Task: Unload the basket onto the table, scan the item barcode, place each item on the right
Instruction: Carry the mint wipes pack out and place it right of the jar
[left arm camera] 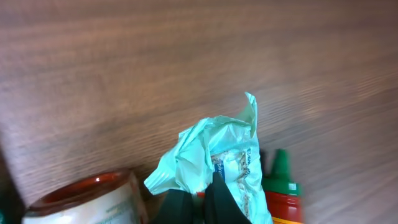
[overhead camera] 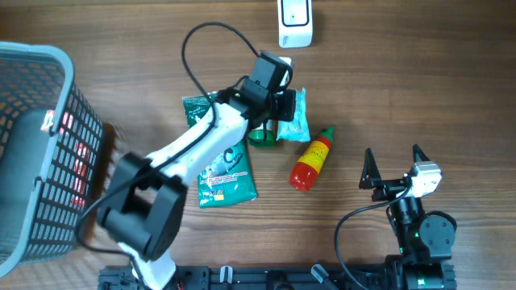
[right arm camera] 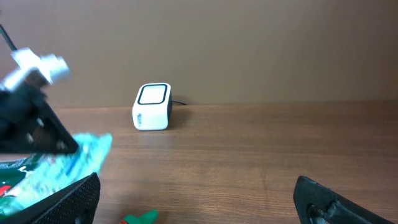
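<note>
The item is a crumpled light-teal packet, lying or hanging just above the wood beside the sauce bottle. My left gripper is shut on its edge; the left wrist view shows the dark fingers pinching the packet from below. I cannot make out a barcode on it. The white scanner stands at the far edge of the table, also visible as the scanner in the right wrist view. My right gripper rests near the front right, open and holding nothing, its fingertips wide apart.
A red sauce bottle with green cap lies right of the packet. A dark green pouch and a small green tub sit under the left arm. A grey mesh basket stands at the left.
</note>
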`<move>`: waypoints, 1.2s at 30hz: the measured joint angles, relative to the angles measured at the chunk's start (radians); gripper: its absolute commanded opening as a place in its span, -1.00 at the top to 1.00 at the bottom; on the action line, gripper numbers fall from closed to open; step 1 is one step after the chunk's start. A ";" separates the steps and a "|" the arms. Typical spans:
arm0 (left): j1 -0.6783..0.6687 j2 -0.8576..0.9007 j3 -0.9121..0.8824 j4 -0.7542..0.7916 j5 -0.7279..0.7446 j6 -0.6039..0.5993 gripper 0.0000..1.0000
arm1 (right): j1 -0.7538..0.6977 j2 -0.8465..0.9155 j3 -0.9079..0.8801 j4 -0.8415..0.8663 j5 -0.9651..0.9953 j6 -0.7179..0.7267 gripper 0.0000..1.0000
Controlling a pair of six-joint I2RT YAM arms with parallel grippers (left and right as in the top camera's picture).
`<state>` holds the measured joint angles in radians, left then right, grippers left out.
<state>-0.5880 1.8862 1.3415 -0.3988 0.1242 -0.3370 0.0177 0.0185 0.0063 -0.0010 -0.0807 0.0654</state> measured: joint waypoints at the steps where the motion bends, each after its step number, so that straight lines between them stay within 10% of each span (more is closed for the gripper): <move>1: 0.000 0.012 0.000 -0.004 0.000 0.000 0.68 | 0.000 0.000 0.000 0.000 0.000 0.000 -0.99; 13: 0.000 0.010 0.000 -0.036 0.010 0.006 0.52 | 0.000 0.000 0.000 0.000 0.000 0.000 -0.98; 22: 0.000 -0.403 0.000 -0.027 0.009 0.008 -0.99 | 0.000 0.000 0.000 0.000 0.000 0.000 -0.99; 36: 0.000 -0.648 0.000 -0.082 -0.414 0.011 -1.00 | 0.000 0.000 0.000 0.000 0.000 0.000 -0.99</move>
<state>-0.5880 1.2381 1.3418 -0.4805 -0.2897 -0.3260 0.0177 0.0185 0.0063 -0.0010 -0.0807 0.0654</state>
